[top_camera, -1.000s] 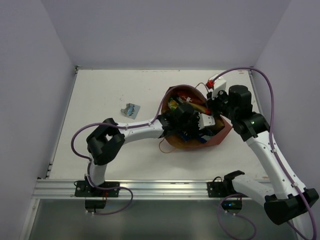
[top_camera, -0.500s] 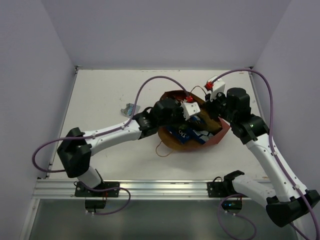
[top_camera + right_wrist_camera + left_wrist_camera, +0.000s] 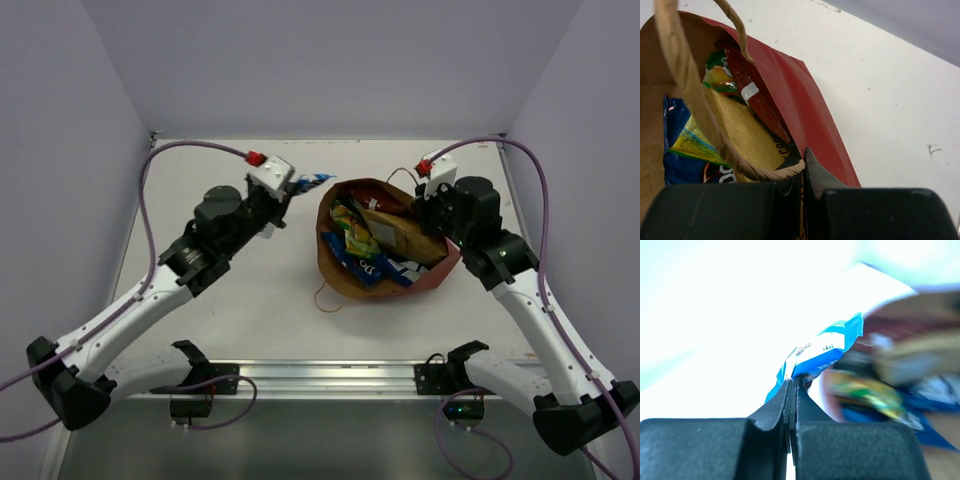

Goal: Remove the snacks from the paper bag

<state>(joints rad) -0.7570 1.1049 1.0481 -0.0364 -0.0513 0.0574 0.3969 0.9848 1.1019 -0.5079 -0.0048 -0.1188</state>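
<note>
The brick-red paper bag point(image 3: 437, 272) lies open in the middle right of the table, tan inside. In it lie a yellow-green packet point(image 3: 354, 236), a blue chip bag point(image 3: 366, 266) and a larger tan bag point(image 3: 397, 234). My left gripper point(image 3: 297, 184) is lifted to the left of the bag's mouth, shut on a blue-white packet point(image 3: 314, 180); the left wrist view shows that packet point(image 3: 821, 349) pinched at its corner. My right gripper point(image 3: 803, 150) is shut on the bag's red side wall point(image 3: 790, 82) at the rim, beside a loop handle point(image 3: 692, 90).
A thin loop handle point(image 3: 325, 296) of the bag lies on the table toward the front. The metal rail point(image 3: 300, 374) runs along the near edge. Walls close in the left, back and right sides. The left arm point(image 3: 215, 245) spans the left half of the table.
My left gripper has come out of the bag holding the blue-white packet and swung up and left. The bag now shows open. The right gripper has stayed on the rim.
</note>
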